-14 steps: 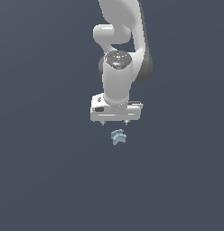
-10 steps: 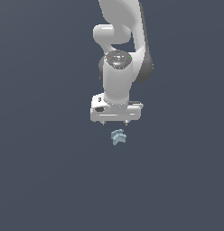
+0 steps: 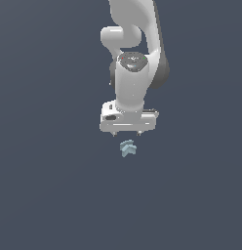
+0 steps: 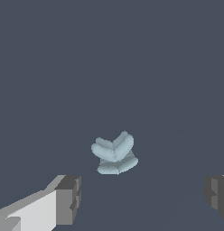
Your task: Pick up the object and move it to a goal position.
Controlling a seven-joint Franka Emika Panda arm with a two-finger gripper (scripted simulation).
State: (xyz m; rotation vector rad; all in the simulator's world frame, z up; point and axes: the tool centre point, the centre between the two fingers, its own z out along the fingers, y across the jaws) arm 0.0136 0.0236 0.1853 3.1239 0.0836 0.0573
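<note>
The arm (image 3: 135, 58) runs off the exterior view's upper edge — its base is out of sight. In the wrist view both fingers (image 4: 68, 198) are cropped by the frame, and the object (image 4: 114, 153) hides its own underside — contact below cannot be told.

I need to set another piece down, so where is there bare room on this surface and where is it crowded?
Bare dark surface lies all around the object, toward both the exterior view's left and right. The only crowded spot is directly under the open gripper, whose fingers flank the object.
</note>
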